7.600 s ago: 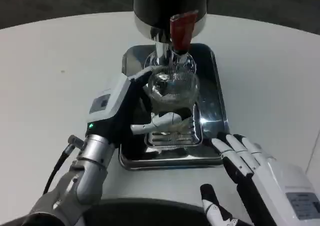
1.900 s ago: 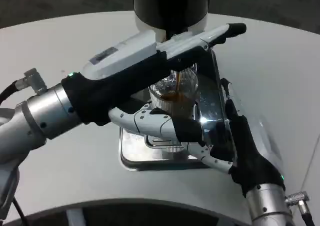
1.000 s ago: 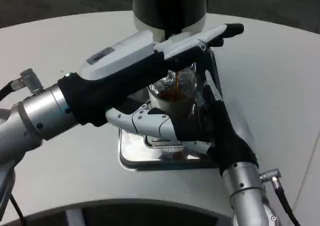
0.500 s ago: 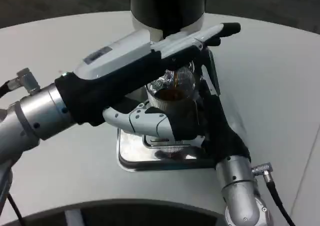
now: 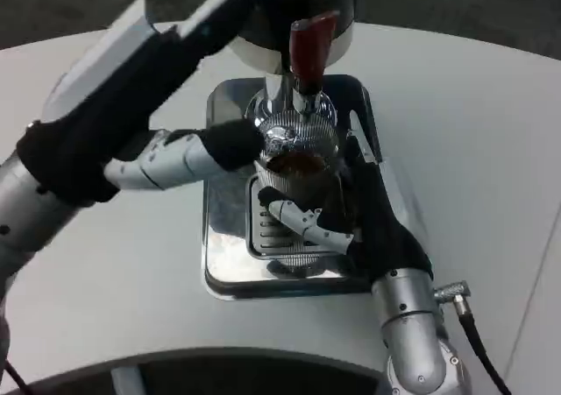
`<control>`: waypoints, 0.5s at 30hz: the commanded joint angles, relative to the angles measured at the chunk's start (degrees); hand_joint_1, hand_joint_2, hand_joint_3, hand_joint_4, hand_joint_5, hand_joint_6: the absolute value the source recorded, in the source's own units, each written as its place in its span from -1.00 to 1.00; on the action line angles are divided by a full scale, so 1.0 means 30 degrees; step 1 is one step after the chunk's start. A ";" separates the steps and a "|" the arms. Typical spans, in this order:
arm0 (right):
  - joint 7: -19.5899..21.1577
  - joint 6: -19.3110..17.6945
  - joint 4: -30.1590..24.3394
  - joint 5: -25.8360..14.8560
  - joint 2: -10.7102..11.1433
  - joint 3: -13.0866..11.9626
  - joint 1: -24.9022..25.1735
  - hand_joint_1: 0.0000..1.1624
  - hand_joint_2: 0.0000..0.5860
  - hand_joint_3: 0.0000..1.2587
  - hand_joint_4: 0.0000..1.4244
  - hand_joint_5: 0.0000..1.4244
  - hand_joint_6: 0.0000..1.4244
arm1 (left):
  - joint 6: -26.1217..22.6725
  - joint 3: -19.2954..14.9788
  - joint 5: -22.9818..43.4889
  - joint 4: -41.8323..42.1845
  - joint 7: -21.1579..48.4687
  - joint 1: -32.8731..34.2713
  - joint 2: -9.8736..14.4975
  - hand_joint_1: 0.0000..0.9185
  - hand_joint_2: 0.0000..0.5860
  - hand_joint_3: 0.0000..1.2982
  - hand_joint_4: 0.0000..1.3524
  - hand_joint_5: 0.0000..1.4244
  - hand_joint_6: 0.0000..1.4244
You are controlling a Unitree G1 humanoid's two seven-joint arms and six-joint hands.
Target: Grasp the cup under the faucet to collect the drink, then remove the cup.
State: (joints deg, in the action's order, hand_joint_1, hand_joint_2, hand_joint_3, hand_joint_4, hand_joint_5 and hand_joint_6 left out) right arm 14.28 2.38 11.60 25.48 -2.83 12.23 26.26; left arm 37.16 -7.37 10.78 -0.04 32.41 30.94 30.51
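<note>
You are looking at a cup (image 5: 296, 163) that is already holding dark drink: the ribbed clear glass is held up above the drip tray (image 5: 230, 264), directly beneath the red faucet handle (image 5: 308, 46) of the dispenser (image 5: 296, 10). I can see no stream running into the cup from the spout, so the collecting part appears to be finished or very nearly so, though the spout mouth itself is hard to make out.

Your right hand (image 5: 355, 215) is wrapping around the cup from the side nearer the camera and to the cup's right, with its fingers (image 5: 298, 215) curling across the glass front; I judge it to be gripping the cup. Your left hand (image 5: 188, 154) is drawing away to the cup's left, its dark fingertips well above the cup, holding nothing that I can see; whether those fingers are spread or pressed together I cannot tell from this angle.

What is remaining, as far as this shows, is the removal: the cup is held above the tray grille under the faucet and has not yet been drawn clear of the dispenser.

No brand, label or readable writing is showing on the cup, the tray, the dispenser or the hands.
</note>
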 commanded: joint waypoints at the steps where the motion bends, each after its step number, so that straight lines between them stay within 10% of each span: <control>1: -0.0130 -0.0152 0.0760 -0.0076 -0.0201 0.0417 0.0137 0.28 -0.41 -1.00 -1.00 -0.98 -0.73 | 0.0010 -0.0621 0.0332 0.0765 -0.0359 -0.1027 0.0044 -1.00 -0.47 -1.00 -1.00 -0.84 -0.89; 15: 0.0363 -0.0785 0.2733 -0.0382 -0.0503 0.0386 0.1141 0.31 -0.42 -1.00 -1.00 -0.98 -0.73 | -0.0708 -0.3258 0.0256 0.0918 -0.0960 -0.4810 0.0933 -1.00 -0.43 -0.96 -1.00 -0.80 -0.87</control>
State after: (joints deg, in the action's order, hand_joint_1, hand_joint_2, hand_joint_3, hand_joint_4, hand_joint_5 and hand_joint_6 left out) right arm 15.99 0.21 17.71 25.09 -3.60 12.74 29.81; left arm 35.34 -16.08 11.96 2.98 30.13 17.94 32.48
